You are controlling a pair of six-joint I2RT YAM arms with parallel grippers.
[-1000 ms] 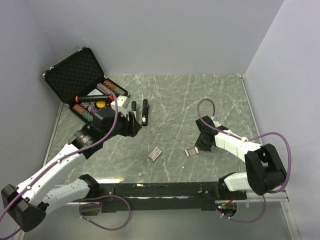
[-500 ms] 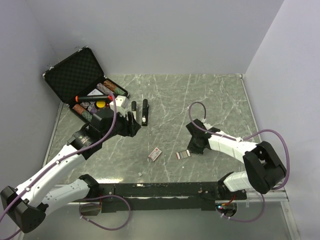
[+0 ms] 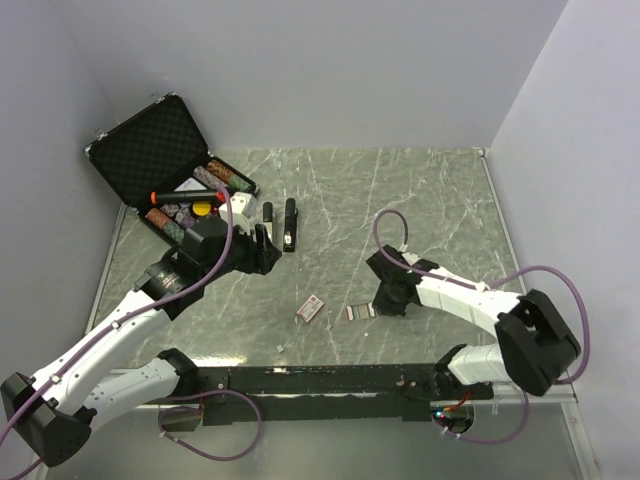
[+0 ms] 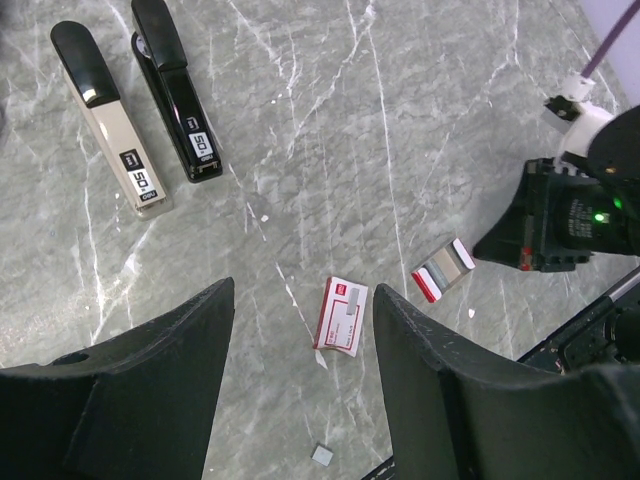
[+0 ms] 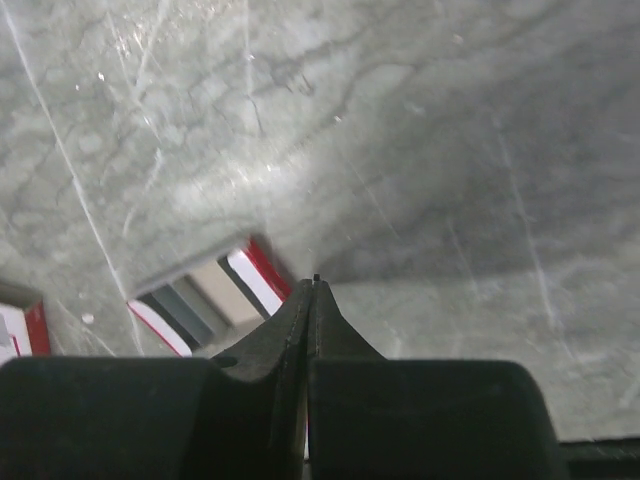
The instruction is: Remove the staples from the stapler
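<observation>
The black stapler (image 4: pixel 178 90) and beige stapler (image 4: pixel 108 120) lie side by side near the case (image 3: pixel 150 150). Both look stiff, smooth and likely hinged, so they are best pinched across the narrow sides at mid-body. The left gripper (image 4: pixel 300 300) hangs open and empty. The right gripper (image 5: pixel 314 290) is closed, its tip just beside the staple box (image 5: pixel 210 295).

This is a robotics lab test cell. Bare pale walls (image 3: pixel 330 70) box in a marble-patterned table (image 3: pixel 440 200), and a left arm (image 3: pixel 110 335) and right arm (image 3: pixel 465 295), trailing purple cables (image 3: pixel 545 270), are bolted to a black rail (image 3: pixel 320 380) along the table's near edge. On the table lie a black stapler (image 4: pixel 178 95), a beige stapler (image 4: pixel 110 125) and, at its far left corner, an open foam-lined case (image 3: pixel 150 150).
</observation>
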